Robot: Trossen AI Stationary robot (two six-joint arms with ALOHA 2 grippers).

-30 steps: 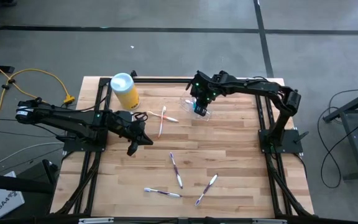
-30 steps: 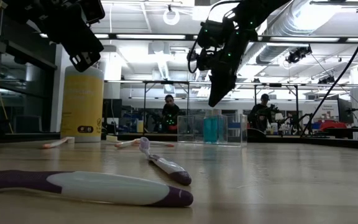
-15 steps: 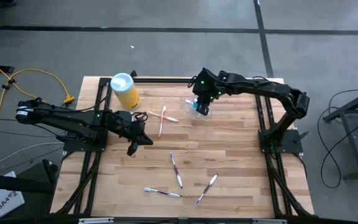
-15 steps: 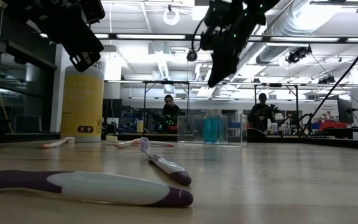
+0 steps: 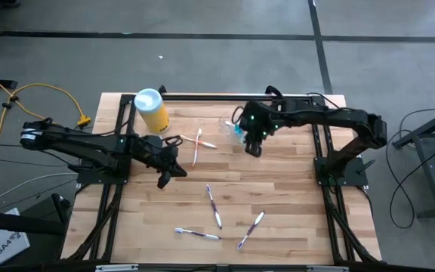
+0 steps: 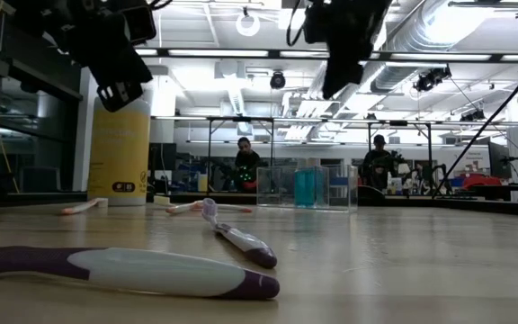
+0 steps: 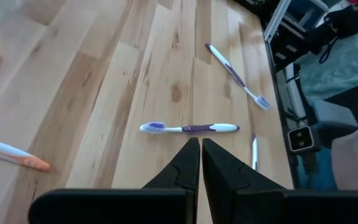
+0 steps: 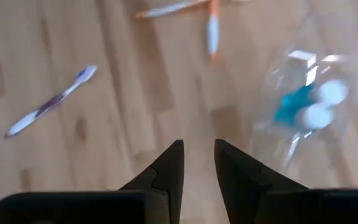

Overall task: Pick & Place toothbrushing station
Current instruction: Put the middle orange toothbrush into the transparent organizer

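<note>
Retreat step: right gripper [image 5: 254,148], jaws slightly apart and empty, hung beside toothbrushing station [image 5: 232,128] near table's [image 5: 293,196] far edge; next, move farther away from it. Left gripper [image 5: 162,181] pressed shut, idle.

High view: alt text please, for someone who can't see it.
Over a wooden table, the right gripper hangs empty beside a clear holder cup. The left gripper waits shut; toothbrushes lie scattered, with a yellow canister at the back.

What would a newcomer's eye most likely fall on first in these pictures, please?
Probably the yellow canister with a pale blue lid at the table's far left, then the toothbrushes scattered over the wood, such as the purple one near the middle. The right gripper hangs empty beside the clear holder cup.
</note>
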